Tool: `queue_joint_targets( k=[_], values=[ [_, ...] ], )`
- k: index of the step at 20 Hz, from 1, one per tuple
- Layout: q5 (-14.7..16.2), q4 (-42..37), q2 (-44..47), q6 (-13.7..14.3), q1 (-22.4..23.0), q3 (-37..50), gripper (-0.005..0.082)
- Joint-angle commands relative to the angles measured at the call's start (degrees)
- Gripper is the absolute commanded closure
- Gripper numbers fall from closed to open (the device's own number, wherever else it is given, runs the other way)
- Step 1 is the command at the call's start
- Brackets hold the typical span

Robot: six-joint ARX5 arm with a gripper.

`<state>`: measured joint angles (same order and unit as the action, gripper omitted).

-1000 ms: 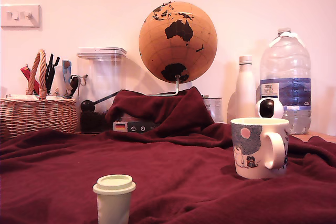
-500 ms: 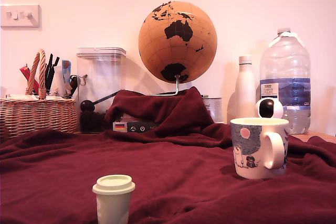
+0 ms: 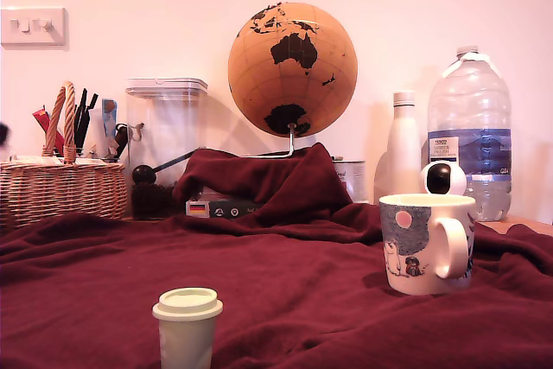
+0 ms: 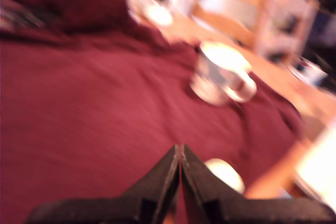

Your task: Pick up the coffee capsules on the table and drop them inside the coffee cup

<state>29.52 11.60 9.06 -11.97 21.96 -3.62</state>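
Observation:
A pale cream-green coffee capsule (image 3: pixel 187 326) stands rim-up on the dark red blanket over the table (image 3: pixel 302 291), at the front of the exterior view. In the blurred wrist view the capsule (image 4: pixel 226 174) shows just beside my gripper (image 4: pixel 180 149), whose two black fingers are pressed together with nothing between them. The white printed coffee cup (image 3: pixel 428 244) stands upright on the exterior view's right, handle toward that side. Farther off in the wrist view, the cup (image 4: pixel 220 72) is apart from the gripper. The gripper itself does not show in the exterior view.
At the back stand a wicker basket (image 3: pixel 60 187), a clear lidded container (image 3: pixel 167 131), a cork globe (image 3: pixel 292 68), a white bottle (image 3: pixel 403 149), a large water bottle (image 3: pixel 471 131) and a small ball camera (image 3: pixel 442 178). A blanket-draped box (image 3: pixel 251 183) rises mid-table.
A small dark blur has appeared at the exterior view's left edge, above the basket. The capsule and cup have not moved.

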Motion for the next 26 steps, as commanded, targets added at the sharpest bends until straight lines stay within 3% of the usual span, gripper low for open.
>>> queue_joint_targets(
  k=[1, 9, 17, 21, 22, 24, 25, 26],
  values=[
    [-0.5, -0.5, 1.9, 0.8, 2.2, 0.0, 0.0793],
    [-7.6, -0.5, 9.5, 4.7, 16.0, 0.0, 0.0793],
    [-15.3, 0.4, 14.0, 6.0, 26.6, -0.2, 0.0793],
    [-15.1, -0.2, 14.1, 6.0, 28.5, -0.2, 0.0771],
    [-15.2, -0.6, 14.1, 6.0, 28.5, -0.2, 0.0651],
    [-15.3, -1.7, 14.2, 5.5, 28.5, -0.2, 0.0235],
    [-15.4, -2.0, 14.2, 5.6, 28.5, -0.2, 0.0087],
    [-15.9, -2.7, 14.2, 5.6, 28.5, -0.2, 0.0004]
  ],
)
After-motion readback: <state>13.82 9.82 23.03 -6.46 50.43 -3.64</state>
